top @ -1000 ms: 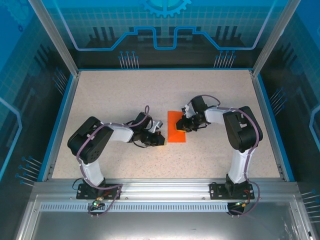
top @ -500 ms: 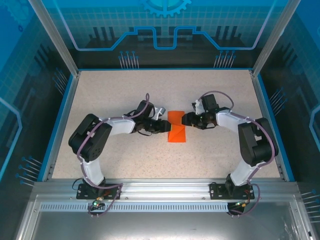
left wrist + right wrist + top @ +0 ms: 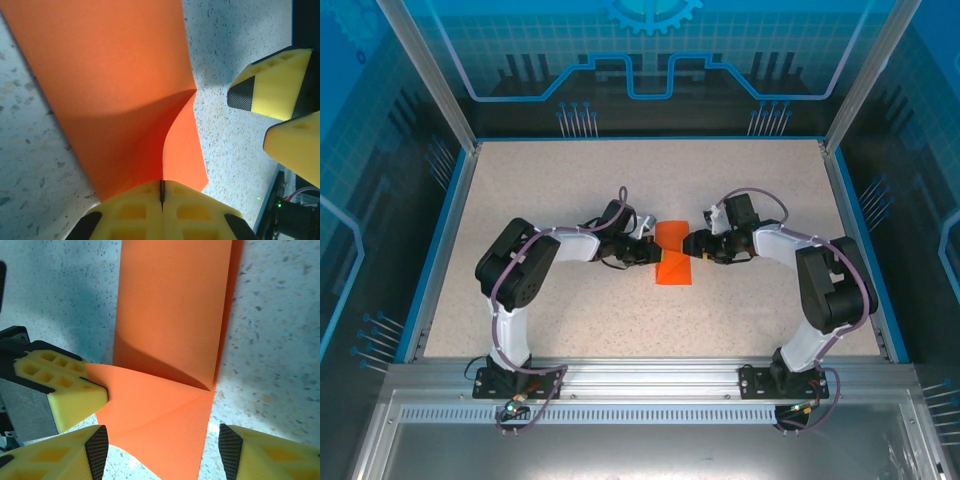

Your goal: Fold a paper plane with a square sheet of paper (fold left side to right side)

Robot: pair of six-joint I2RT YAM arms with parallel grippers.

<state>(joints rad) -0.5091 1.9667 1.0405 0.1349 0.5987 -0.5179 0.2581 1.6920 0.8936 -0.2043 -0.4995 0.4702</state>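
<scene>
The square sheet of paper [image 3: 673, 268], bright orange, lies mid-table folded into a narrow strip, not a pointed paper plane. One flap [image 3: 150, 395] is raised off the layer below. My left gripper [image 3: 649, 256] is at the strip's left edge, and in the left wrist view its yellow fingers [image 3: 130, 212] are shut on that flap's edge [image 3: 180, 150]. My right gripper [image 3: 693, 245] stands open just right of the strip. In the right wrist view its fingertips [image 3: 97, 450] straddle the paper's near end without touching it, with the left gripper's finger [image 3: 65, 395] pinching the flap corner.
The speckled beige table [image 3: 540, 190] is bordered by a blue rim [image 3: 448, 235] and see-through walls. Both arm bases sit on the metal rail [image 3: 640, 380] at the near edge. The two grippers face each other closely across the strip.
Both grippers moved up the strip. The right one opened and drew back to the paper's right side. The left one opened, came in to the left edge and shut on the flap.
</scene>
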